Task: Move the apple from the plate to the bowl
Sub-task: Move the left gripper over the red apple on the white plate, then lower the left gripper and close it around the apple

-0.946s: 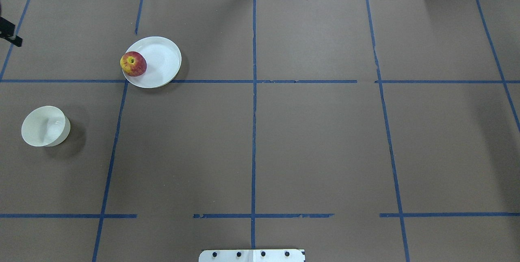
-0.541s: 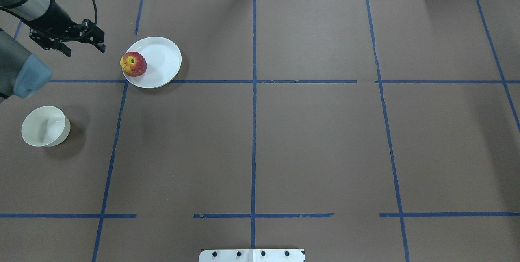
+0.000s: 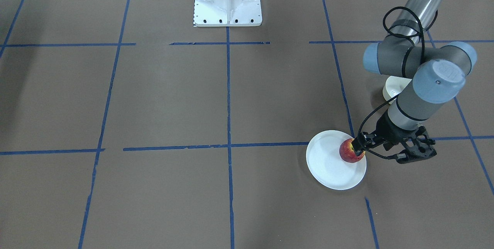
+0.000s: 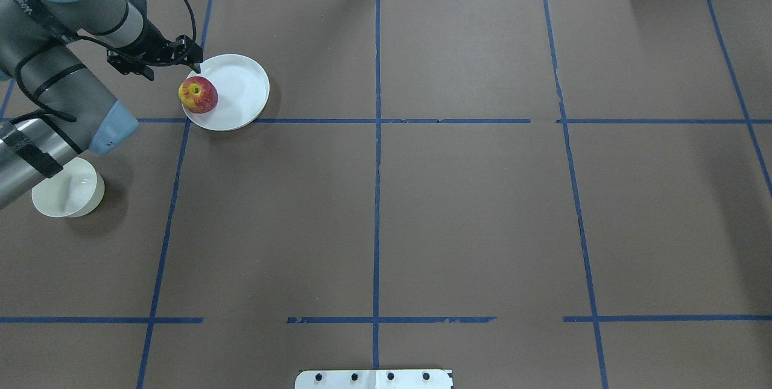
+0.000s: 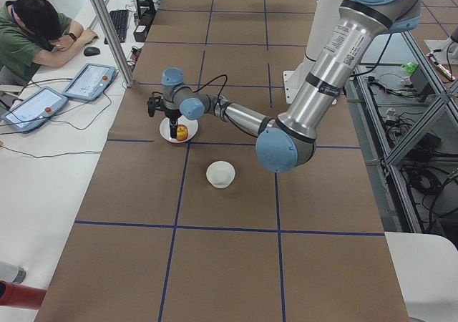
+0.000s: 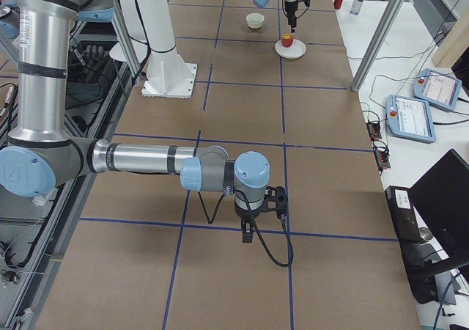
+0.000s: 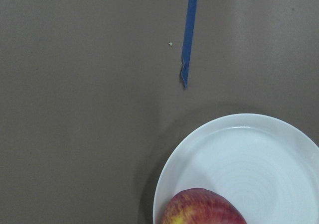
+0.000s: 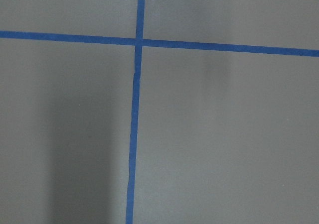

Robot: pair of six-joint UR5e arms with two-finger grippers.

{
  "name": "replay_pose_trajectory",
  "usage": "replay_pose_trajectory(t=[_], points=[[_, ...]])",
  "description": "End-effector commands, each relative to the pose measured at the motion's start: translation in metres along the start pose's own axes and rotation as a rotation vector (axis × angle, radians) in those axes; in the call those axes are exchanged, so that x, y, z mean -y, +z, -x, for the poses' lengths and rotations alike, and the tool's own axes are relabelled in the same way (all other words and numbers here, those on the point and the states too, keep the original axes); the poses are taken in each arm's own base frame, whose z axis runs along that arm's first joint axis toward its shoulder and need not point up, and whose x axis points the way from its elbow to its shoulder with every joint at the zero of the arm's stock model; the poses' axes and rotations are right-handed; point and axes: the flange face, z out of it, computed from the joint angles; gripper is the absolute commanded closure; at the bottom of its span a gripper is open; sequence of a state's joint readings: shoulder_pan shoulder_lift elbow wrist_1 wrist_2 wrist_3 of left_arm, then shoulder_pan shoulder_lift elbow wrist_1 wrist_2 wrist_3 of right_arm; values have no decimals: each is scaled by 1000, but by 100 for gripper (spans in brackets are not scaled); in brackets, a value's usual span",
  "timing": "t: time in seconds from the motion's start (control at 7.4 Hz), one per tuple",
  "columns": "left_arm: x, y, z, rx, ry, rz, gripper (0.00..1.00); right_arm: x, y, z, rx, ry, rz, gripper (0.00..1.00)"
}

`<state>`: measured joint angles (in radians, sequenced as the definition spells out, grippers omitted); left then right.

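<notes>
My left pincer point(image 4: 172, 68) hangs spread wide above the plate's point(image 4: 241, 84) far-left rim. The bowl point(image 4: 69, 196) stands well apart, nearer my base. The apple point(image 4: 198, 94) sits at the plate's left edge, just base-ward of my fingers, so I'd draw back slightly.

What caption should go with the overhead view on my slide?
Left arm's open tool poised near the apple on the plate; the bowl sits empty.
</notes>
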<state>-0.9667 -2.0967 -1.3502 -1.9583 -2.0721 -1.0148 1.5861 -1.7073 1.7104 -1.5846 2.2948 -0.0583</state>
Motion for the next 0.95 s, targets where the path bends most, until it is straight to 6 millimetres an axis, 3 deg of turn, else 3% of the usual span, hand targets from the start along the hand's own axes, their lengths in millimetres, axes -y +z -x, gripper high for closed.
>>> replay_pose_trajectory(t=[0.0,0.54,0.81], points=[[-14,16,-16,4,-14,19,0,0,0,0,0,0,0,0],[-27,35,-24,30,-11,19,0,0,0,0,2,0,0,0],[-29,41,-22,38,-12,26,6,0,0,0,0,0,0,0]])
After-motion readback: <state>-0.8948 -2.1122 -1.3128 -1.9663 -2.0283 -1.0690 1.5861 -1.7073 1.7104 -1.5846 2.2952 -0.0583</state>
